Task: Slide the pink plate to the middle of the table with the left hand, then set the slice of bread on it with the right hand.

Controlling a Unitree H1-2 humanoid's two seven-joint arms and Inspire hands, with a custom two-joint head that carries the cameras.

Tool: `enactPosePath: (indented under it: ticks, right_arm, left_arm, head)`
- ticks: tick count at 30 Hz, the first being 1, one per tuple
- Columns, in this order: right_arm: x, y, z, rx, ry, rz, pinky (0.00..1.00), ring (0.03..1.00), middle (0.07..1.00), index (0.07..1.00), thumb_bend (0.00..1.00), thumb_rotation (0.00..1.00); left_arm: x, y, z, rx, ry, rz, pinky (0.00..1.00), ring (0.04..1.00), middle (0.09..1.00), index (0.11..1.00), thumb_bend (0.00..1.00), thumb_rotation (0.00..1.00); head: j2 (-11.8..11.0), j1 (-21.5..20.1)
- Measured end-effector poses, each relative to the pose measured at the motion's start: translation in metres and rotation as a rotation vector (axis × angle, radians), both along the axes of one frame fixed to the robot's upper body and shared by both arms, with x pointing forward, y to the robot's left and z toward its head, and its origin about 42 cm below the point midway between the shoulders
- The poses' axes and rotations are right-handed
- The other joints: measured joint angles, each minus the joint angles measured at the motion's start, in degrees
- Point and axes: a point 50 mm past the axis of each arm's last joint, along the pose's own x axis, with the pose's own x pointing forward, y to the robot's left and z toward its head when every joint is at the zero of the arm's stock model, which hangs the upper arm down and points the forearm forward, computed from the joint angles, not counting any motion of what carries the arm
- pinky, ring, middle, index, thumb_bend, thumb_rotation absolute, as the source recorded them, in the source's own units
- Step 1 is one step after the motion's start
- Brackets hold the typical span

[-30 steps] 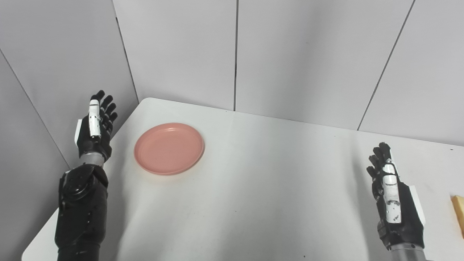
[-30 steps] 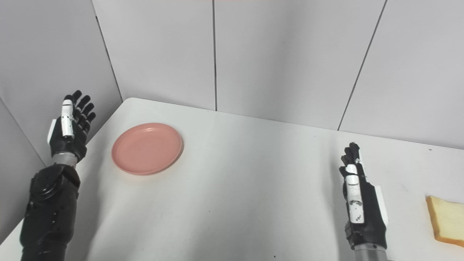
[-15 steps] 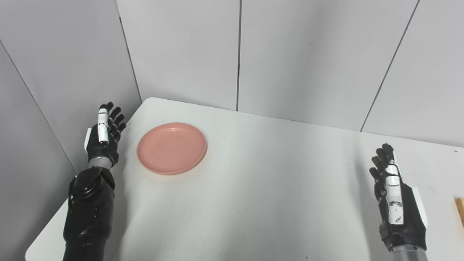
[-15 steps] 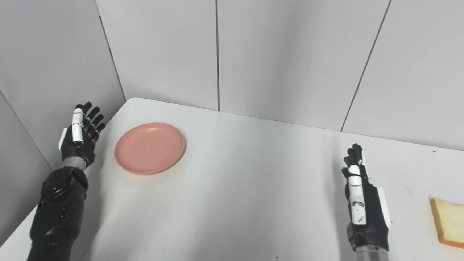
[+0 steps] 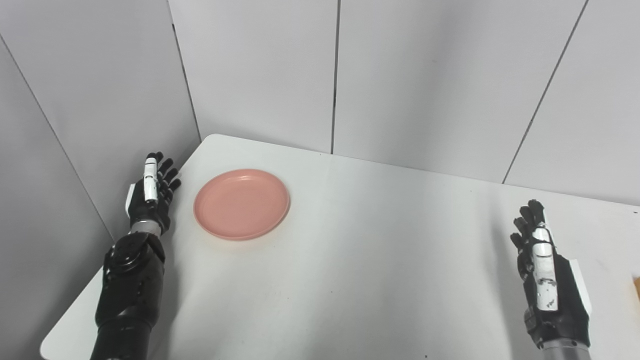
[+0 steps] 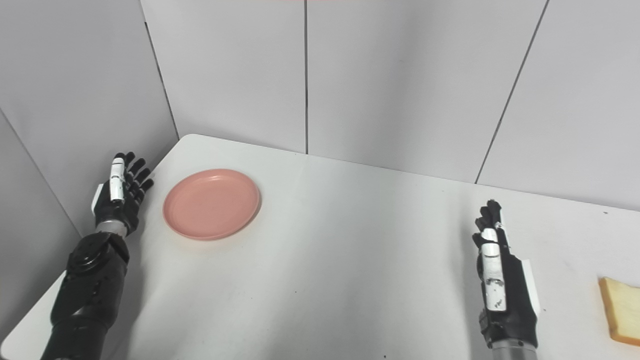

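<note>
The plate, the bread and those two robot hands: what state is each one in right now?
Pink plate: empty, flat on the table, near the far left corner, untouched.
Slice of bread: flat on the table at the right edge.
Left hand: open, beside the plate, apart from it.
Right hand: open, holding nothing.

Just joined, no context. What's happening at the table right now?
Nothing is being held yet. The left hand is open, raised beside the pink plate near the table's left edge, not touching it. The plate sits toward the far left, not in the middle. The right hand is open and idle, with the slice of bread lying flat to its right at the table's right side, untouched.
</note>
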Motion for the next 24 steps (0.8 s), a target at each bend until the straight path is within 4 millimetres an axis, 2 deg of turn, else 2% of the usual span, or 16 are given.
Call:
enactPosePath:
  ticks: [7,11,18,24]
  right_arm:
    - [-0.001,0.000,0.003,0.000,0.003,-0.001,1.00,1.000,1.000,1.000,0.24,1.00]
    - [-0.001,0.000,0.003,0.000,0.000,0.000,1.00,1.000,1.000,1.000,0.24,1.00]
    - [-0.001,0.000,0.003,-0.001,0.000,0.002,1.00,1.000,1.000,1.000,0.24,1.00]
    - [-0.001,0.001,0.003,-0.001,0.000,-0.002,1.00,1.000,1.000,1.000,0.25,1.00]
  left_arm:
    - [0.003,-0.003,-0.003,-0.002,-0.008,-0.007,0.91,0.921,0.917,0.910,0.36,1.00]
    - [0.005,-0.010,-0.004,0.007,0.000,-0.028,0.94,0.938,0.934,0.927,0.39,1.00]
    - [0.009,-0.029,-0.006,0.043,0.005,-0.084,0.92,0.931,0.934,0.932,0.41,1.00]
    - [0.008,-0.056,-0.006,0.034,-0.002,-0.159,0.93,0.924,0.926,0.922,0.45,1.00]
  head:
    - [0.26,-0.53]
    - [0.44,-0.70]
    - [0.35,-0.53]
    - [0.44,-0.97]
